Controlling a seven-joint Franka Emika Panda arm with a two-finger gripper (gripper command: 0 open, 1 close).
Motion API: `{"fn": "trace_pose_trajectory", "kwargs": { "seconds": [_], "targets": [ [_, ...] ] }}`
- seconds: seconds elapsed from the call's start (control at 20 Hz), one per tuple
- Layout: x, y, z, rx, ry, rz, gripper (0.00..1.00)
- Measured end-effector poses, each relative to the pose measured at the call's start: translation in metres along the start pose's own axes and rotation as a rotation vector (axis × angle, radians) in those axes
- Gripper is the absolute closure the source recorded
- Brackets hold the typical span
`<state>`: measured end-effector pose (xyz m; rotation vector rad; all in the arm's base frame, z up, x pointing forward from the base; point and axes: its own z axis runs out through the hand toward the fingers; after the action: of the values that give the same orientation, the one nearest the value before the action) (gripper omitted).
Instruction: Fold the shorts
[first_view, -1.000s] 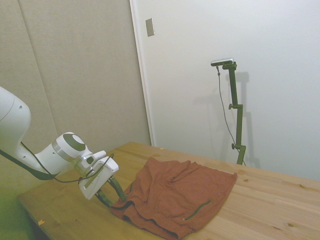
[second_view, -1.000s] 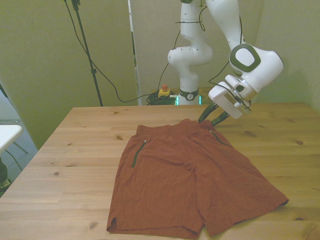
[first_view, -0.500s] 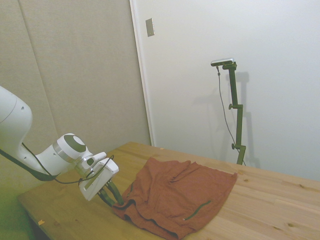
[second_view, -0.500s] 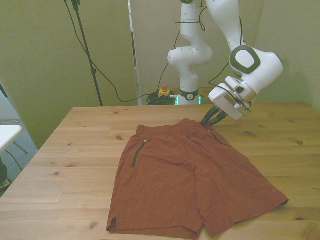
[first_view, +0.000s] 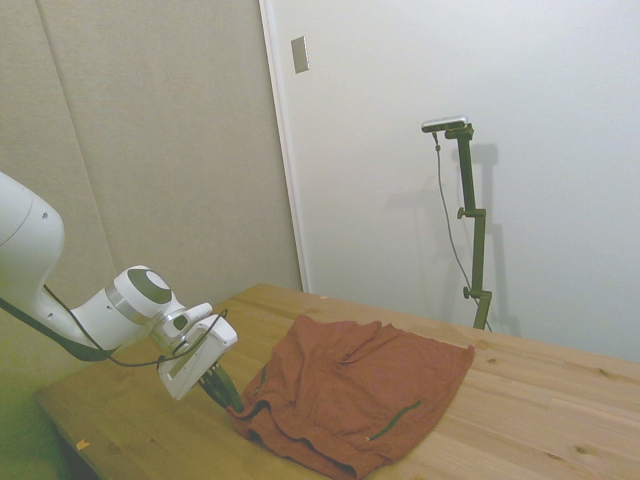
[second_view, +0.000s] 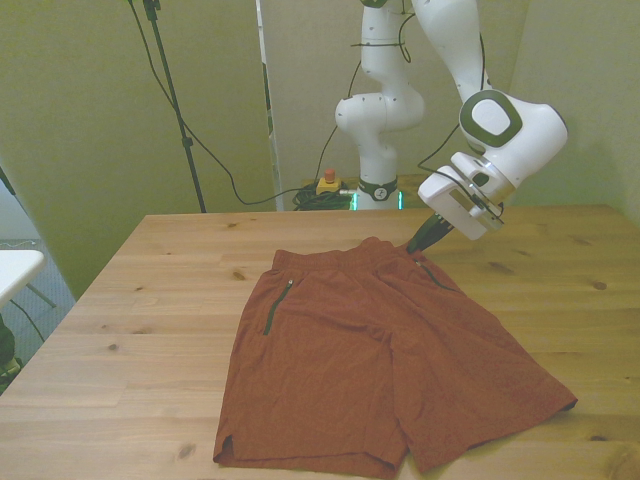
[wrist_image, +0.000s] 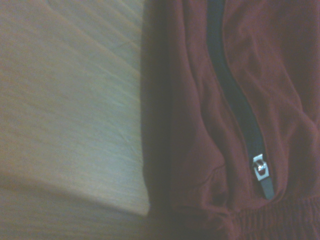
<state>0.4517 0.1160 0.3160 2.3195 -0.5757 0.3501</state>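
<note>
**Q:** So what can't really be made out here?

**A:** The contact point, mostly. In the side view the gripper (first_view: 226, 394) is seen with its dark fingers drawn together to a narrow tip, right at the waistband corner of the shorts (first_view: 360, 395). The cloth looks pinched there, but the exact bite is hidden behind the fingers, so it can only be called probable. In the front view the gripper (second_view: 418, 243) is shown the same way: fingers closed to a single dark point touching the waistband near the pocket on the front view's right. The wrist view is blurry; only a dark zipper (wrist_image: 235, 100) with a small metal pull (wrist_image: 260, 167), a patch of rust-red cloth and some bare wood are made out, and the gathered waistband is cut off at the frame edge.

**Q:** And the count?

**A:** One pair of shorts (second_view: 380, 350), laid flat and spread on the table (second_view: 150, 300), waistband toward the far edge, both legs toward the near edge. Two dark pocket slits are counted in the front view, one on each side. One arm, one gripper. In the side view the near waistband of the shorts is partly bunched up and its folds can't be sorted out; the table (first_view: 540, 400) is cut off at the frame's bottom and right.
</note>
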Motion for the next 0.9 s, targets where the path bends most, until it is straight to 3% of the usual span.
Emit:
{"fn": "trace_pose_trajectory", "kwargs": {
  "seconds": [0.2,0.45,0.65,0.9],
  "targets": [
    [0.011,0.014,-0.022,0.044,0.007,0.058,1.00],
    [0.037,0.065,-0.053,0.105,0.008,0.201,1.00],
    [0.065,0.126,-0.049,0.185,-0.046,0.339,1.00],
    [0.084,0.193,-0.012,0.253,-0.109,0.456,1.00]
  ]
}}
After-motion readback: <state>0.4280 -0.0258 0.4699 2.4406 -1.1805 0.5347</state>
